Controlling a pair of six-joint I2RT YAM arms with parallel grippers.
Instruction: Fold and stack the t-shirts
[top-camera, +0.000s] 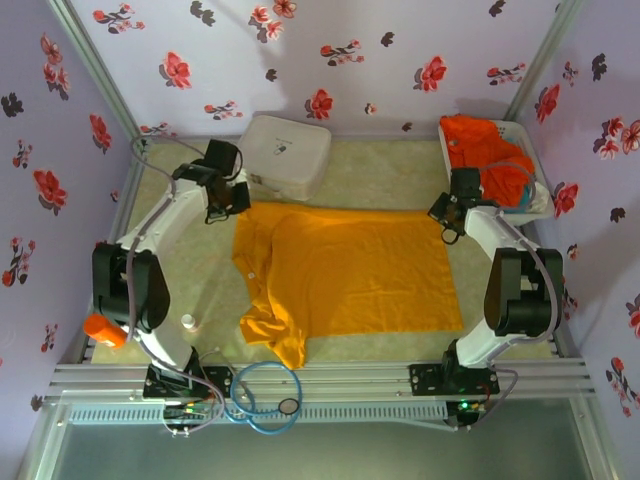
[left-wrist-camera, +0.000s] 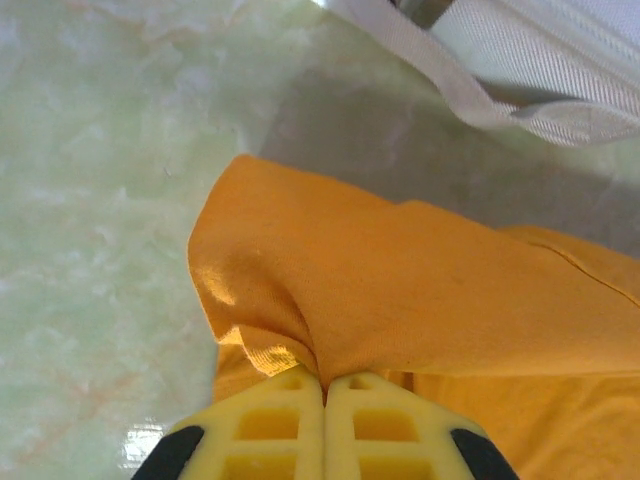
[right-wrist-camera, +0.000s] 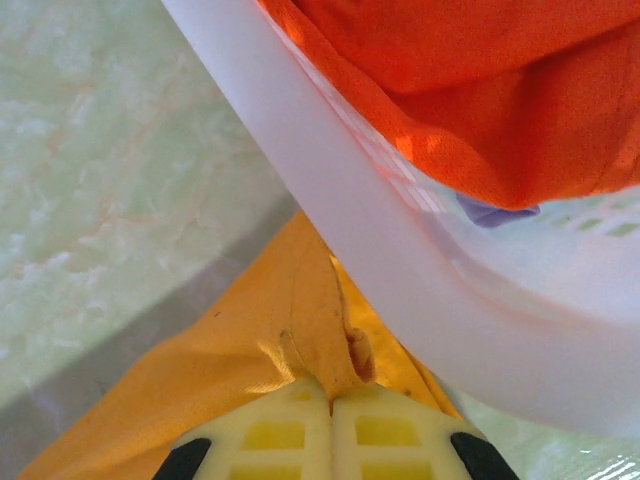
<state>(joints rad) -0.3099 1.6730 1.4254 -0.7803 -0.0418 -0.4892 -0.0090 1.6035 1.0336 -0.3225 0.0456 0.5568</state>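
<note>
Top external view: lavender walls (top-camera: 40, 120) printed with red and dark flowers close in a table (top-camera: 390, 170) with a pale, cream-green marbled surface, and a ribbed aluminium rail (top-camera: 330, 378) runs along its near edge. At the far left an orange cylinder (top-camera: 103, 330) sits by the left arm's base, and a blue cable (top-camera: 262, 395) loops over the rail. Further in, the left gripper (top-camera: 241, 203) reaches down at the far left corner of the golden yellow-orange t-shirt (top-camera: 350, 275). The shirt lies spread across the middle of the table, its left edge rumpled and a sleeve bunched at the near left. Just beyond that corner stands a white hard case (top-camera: 288, 152), against the back wall. In the left wrist view the yellow fingertips (left-wrist-camera: 280, 420) are pressed together, with a raised fold of the yellow-orange cloth pinched between them and the glossy marbled surface bare to their left. On the right, the right gripper (top-camera: 444, 222) meets the shirt's far right corner, and the right wrist view shows its jaws likewise closed tight on a puckered ridge of the same cloth. Immediately beside that grip rises the rim of a white basket (top-camera: 535, 190) in the far right corner, which holds the crumpled red-orange t-shirt (top-camera: 485, 145).
</note>
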